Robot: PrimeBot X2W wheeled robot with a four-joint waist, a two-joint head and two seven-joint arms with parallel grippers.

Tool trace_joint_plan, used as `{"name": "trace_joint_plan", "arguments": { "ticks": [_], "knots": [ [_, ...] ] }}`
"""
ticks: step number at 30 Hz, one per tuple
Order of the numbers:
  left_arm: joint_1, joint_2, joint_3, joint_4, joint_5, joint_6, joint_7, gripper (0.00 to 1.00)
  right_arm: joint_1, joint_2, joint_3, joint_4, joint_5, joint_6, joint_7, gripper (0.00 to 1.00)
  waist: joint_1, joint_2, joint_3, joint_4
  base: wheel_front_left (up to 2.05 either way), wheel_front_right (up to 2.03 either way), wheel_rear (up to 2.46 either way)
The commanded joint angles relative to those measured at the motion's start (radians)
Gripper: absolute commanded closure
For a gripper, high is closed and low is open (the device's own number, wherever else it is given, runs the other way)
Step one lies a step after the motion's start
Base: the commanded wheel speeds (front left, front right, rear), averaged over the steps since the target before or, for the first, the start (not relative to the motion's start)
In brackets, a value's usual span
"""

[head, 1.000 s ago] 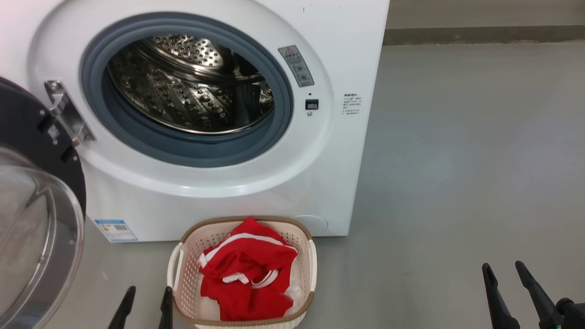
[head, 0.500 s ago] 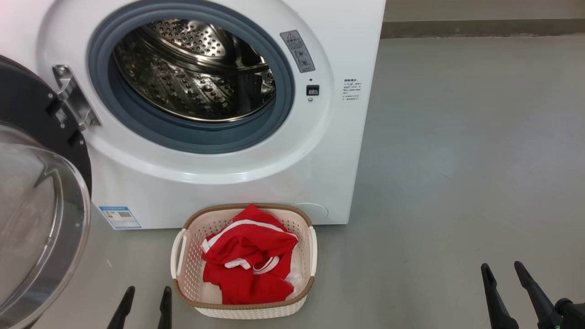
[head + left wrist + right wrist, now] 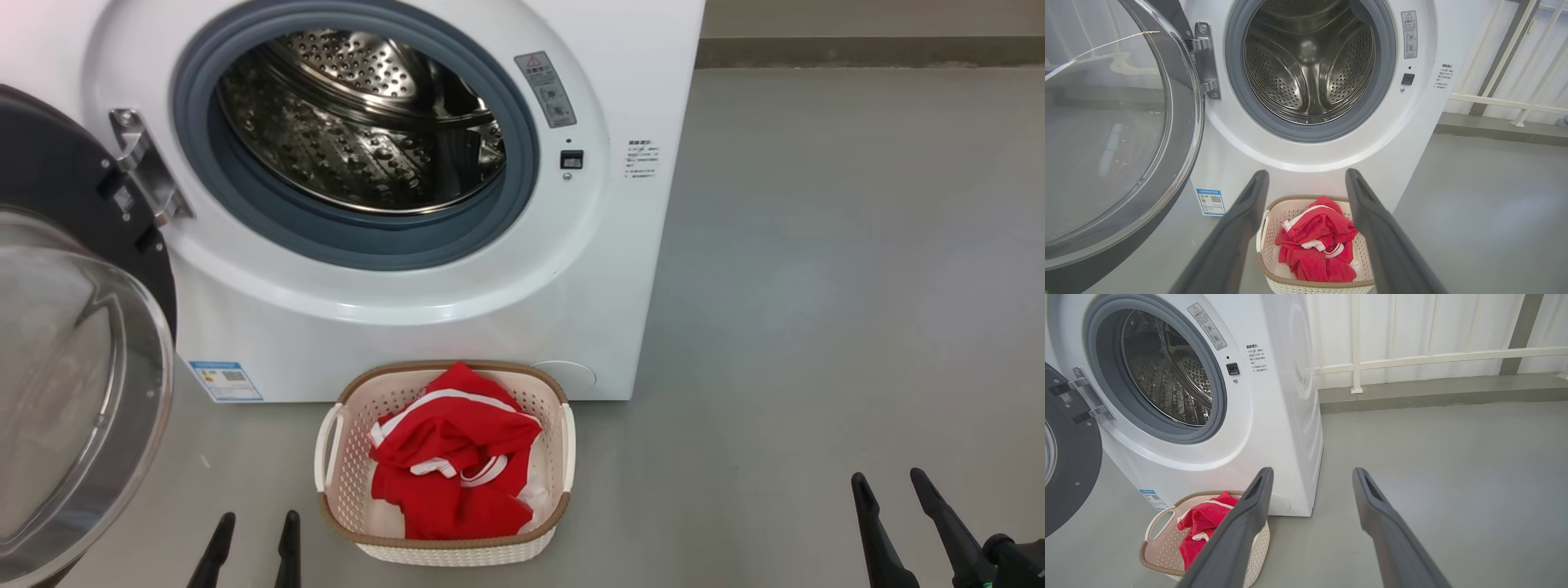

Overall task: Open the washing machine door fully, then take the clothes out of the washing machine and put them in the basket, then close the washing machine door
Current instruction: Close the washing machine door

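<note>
Left hand (image 3: 259,523) and right hand (image 3: 887,482) are hovering low, fingers spread, gripping nothing. Just beside the left hand, the basket (image 3: 445,542) is sitting against the washer (image 3: 392,343), holding the red clothes (image 3: 453,465). The door (image 3: 49,163) is hanging wide open at left.

Smooth matte grey floor (image 3: 816,286). Two items directly on it: a big white boxy front-loading washing machine (image 3: 408,343), and a small cream perforated plastic basket with a brown woven-look rim (image 3: 445,542) just in front of its base, contact unclear. A darker grey raised kerb (image 3: 865,51) runs along the floor's back edge.
</note>
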Motion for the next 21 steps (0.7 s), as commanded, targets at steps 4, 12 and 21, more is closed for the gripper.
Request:
{"name": "trace_joint_plan", "arguments": {
  "ticks": [4,12,21],
  "knots": [
    [-0.033,0.010,0.039,-0.014,-0.016,0.003,-0.005,0.00,-0.022,-0.021,0.035,-0.022,-0.015,0.005,-0.006,0.00,0.0000,-0.0001,0.002,0.029,0.00,0.00,0.00],
    [-0.022,0.010,0.018,-0.005,-0.044,0.026,-0.005,0.00,-0.031,-0.025,0.071,-0.012,-0.013,0.005,-0.006,0.00,0.0000,-0.0001,-0.002,0.123,0.00,0.00,0.00],
    [-0.019,0.010,0.011,0.013,-0.068,0.032,-0.005,0.00,-0.090,-0.047,0.155,0.009,-0.011,0.005,-0.006,0.00,0.0000,-0.0001,-0.006,0.259,0.00,0.00,0.00]
  ]
}}
